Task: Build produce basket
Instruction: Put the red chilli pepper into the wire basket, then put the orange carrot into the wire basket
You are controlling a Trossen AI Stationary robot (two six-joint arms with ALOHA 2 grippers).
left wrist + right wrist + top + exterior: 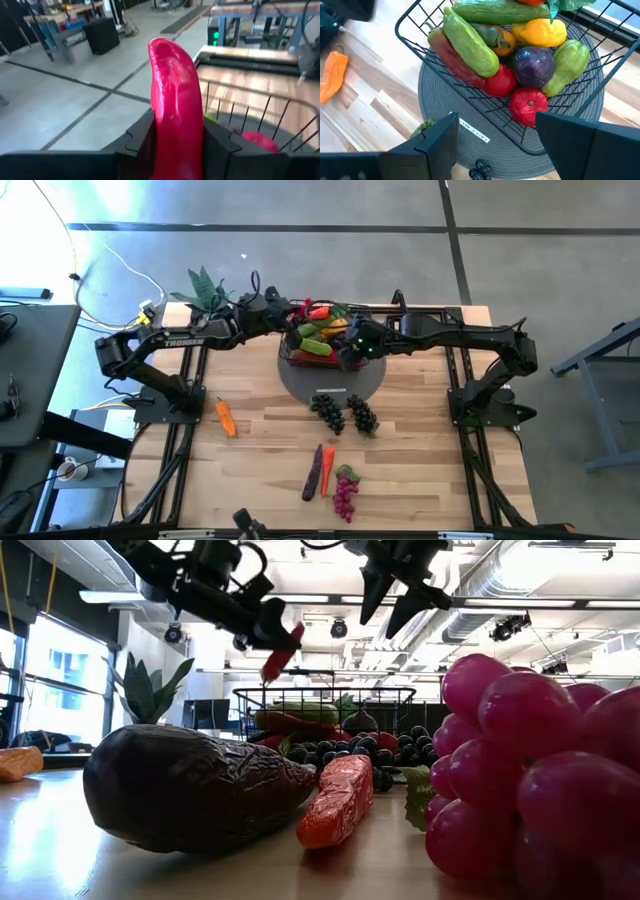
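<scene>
The black wire basket (325, 340) stands on a grey round mat (330, 380) at the middle of the table's far edge, filled with produce: a cucumber (470, 42), a lemon (540, 31), a red fruit (527, 105). My left gripper (290, 310) hovers over the basket's far left corner, shut on a red pepper (175, 90). Above the basket's right side my right gripper (495, 135) stands open with nothing between its fingers. On the table in front lie two dark grape bunches (345, 414), an eggplant (313, 473), a carrot (328, 470), purple grapes (345, 490) and an orange pepper (226, 418). My left gripper pinches the red pepper between its two fingers (215, 142), one on each long side (162, 137). The fingers come nearly level from the table's left and lie along the pepper. Its free end (276, 664) sticks out past the fingertips, tilted up, clear of the basket.
A potted spiky green plant (205, 288) stands at the table's far left corner, behind my left arm. Bare wood lies left and right of the mat. The loose produce crowds the middle of the table's near half.
</scene>
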